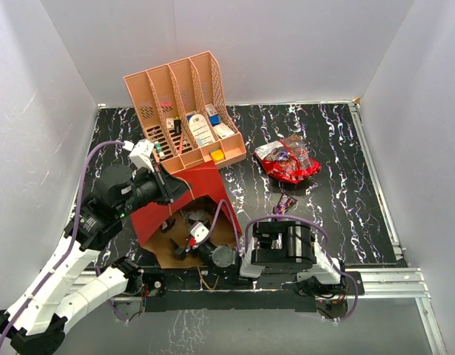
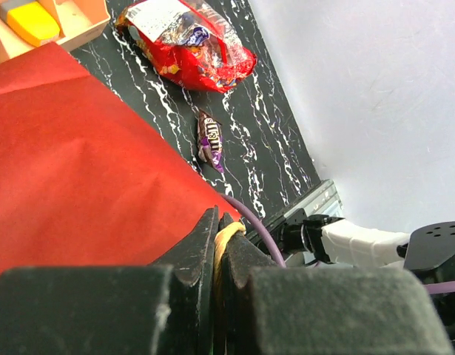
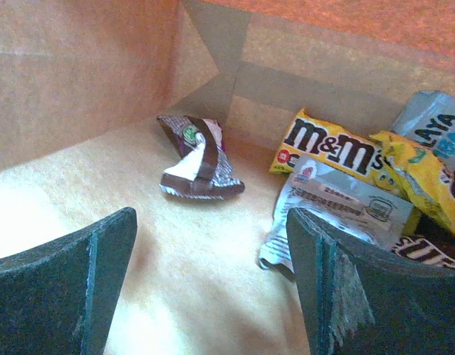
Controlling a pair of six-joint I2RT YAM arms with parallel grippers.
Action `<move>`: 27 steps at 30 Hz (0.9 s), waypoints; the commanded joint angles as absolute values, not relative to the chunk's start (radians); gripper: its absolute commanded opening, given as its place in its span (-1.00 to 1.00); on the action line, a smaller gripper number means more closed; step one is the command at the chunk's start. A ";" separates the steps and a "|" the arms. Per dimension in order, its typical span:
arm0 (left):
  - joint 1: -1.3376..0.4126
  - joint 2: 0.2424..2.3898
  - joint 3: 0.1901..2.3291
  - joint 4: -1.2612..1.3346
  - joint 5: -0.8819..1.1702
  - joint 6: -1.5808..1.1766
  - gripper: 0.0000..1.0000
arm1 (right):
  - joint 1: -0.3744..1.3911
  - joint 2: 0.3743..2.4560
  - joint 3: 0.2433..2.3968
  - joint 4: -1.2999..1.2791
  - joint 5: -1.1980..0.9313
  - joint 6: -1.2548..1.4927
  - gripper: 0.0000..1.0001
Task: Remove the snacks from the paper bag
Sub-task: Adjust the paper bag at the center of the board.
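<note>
Inside the paper bag [image 3: 79, 74]: several snacks are not yet out. A crumpled brown packet [image 3: 197, 159] lies alone near the bag's bottom, and right of it is a heap with a yellow packet [image 3: 327, 151], a silver wrapper [image 3: 345, 203] and others half hidden.
Outside the paper bag: a red snack bag [image 1: 288, 161] and a small purple packet [image 1: 285, 203] lie on the tabletop [image 1: 345, 192], to the right of the bag.
Progress: I judge it less than half done.
Right gripper [image 3: 211, 222]: reaching into the bag's mouth, fingers spread wide, holding nothing.
Left gripper [image 2: 218, 218]: fingers closed on a tan cord handle [image 2: 228, 237] of the bag, as it seems.
Edges: paper walls stand on both sides of the right fingers, and a pink organizer [image 1: 183, 111] stands just behind the bag.
Room: the way out is probably back through the mouth, then to the right of the bag.
</note>
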State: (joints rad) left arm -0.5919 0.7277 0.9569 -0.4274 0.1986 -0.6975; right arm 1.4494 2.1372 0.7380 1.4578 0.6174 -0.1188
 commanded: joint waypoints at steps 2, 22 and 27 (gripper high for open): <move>-0.588 0.742 0.993 -0.391 0.215 -0.673 -1.00 | 1.451 2.003 0.657 1.501 0.632 -0.139 0.72; -0.589 0.732 0.976 -0.412 0.245 -0.667 -1.00 | 1.608 1.810 0.626 1.296 0.423 -0.093 -0.01; -0.588 0.694 0.972 -0.445 0.233 -0.670 -1.00 | 1.578 1.955 0.710 1.460 0.613 -0.190 -0.05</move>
State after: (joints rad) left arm -0.5919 0.7353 0.9665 -0.4316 0.2245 -0.6773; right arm 1.6051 1.8893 0.6472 1.2663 0.3969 -0.1131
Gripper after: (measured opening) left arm 0.007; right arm 0.489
